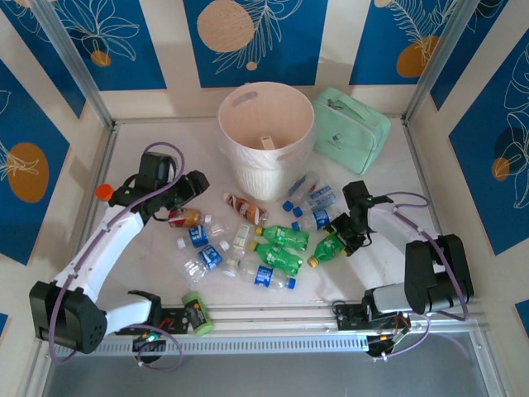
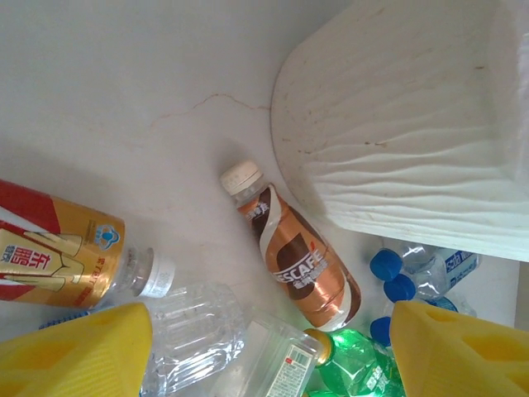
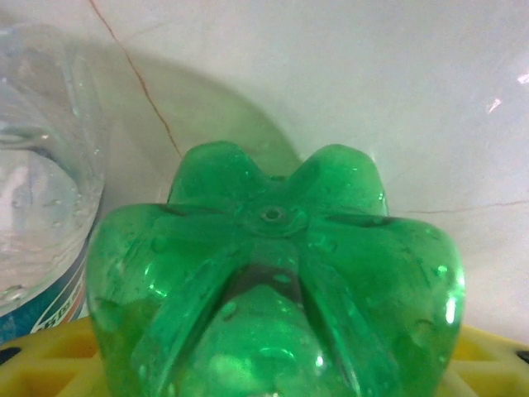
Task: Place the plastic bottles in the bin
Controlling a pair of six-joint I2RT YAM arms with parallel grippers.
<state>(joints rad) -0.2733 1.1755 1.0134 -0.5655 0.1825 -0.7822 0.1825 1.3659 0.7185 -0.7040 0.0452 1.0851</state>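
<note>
The pale bin [image 1: 264, 136] stands at the back of the table, and its ribbed wall [image 2: 397, 124] is close ahead in the left wrist view. Plastic bottles lie scattered in front of it: green ones [image 1: 285, 237], clear blue-labelled ones [image 1: 205, 258] and a brown one [image 1: 244, 207]. My left gripper [image 1: 198, 188] hovers open over the pile's left end. Its yellow fingers [image 2: 74, 351] flank a clear bottle [image 2: 194, 331], with the brown bottle [image 2: 302, 265] just beyond. My right gripper [image 1: 351, 236] is closing on a green bottle [image 1: 331, 246] at its base end. That base [image 3: 273, 281] hides the fingertips.
A mint-green zipped bag [image 1: 351, 132] lies right of the bin. A light-green can [image 1: 194, 314] sits by the left arm's base, and an orange-capped jar [image 1: 103, 192] stands at the far left. A red-and-gold bottle [image 2: 58, 256] lies near my left gripper. Walls enclose the table.
</note>
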